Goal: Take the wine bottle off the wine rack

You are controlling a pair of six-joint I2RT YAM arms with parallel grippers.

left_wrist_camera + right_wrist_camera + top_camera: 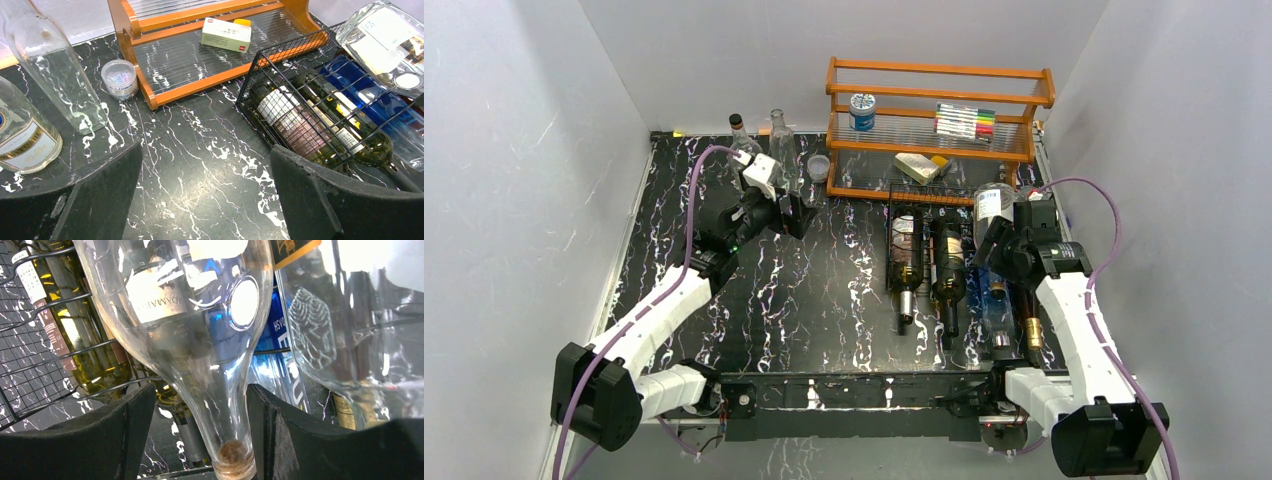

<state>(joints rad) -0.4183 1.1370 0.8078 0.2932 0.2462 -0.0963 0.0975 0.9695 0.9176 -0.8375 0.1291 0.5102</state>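
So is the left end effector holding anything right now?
No, the left end effector is open, with only bare table showing inside it.

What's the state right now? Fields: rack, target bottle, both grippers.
wine rack: on the table, dark bottles lying in its slots
clear bottle: tilted over the blue bottle, corked neck pointing at the right wrist camera
right gripper: open, fingers straddling the neck, gap visible on one side
left gripper: open, empty, above bare table short of the rack
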